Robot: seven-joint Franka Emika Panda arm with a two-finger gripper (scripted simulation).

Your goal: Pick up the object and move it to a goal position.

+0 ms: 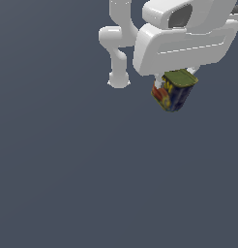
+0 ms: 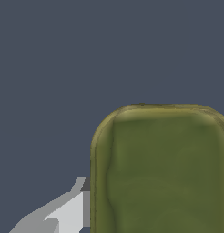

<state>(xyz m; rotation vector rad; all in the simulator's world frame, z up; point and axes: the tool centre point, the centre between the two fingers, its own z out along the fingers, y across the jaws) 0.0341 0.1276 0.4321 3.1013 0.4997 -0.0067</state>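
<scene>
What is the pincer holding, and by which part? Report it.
The pincer holds the small tin can by its dark blue sides, just under the olive-green top. One finger presses against the can's side in the wrist view.

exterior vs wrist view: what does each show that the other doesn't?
Exterior only: the white arm above the tin can, the can's dark blue sides, and its label with yellow lettering and a red-orange picture. Wrist only: a close look at one grey finger against the can's side. Both: the can's olive-green top and the plain dark grey-blue background.
</scene>
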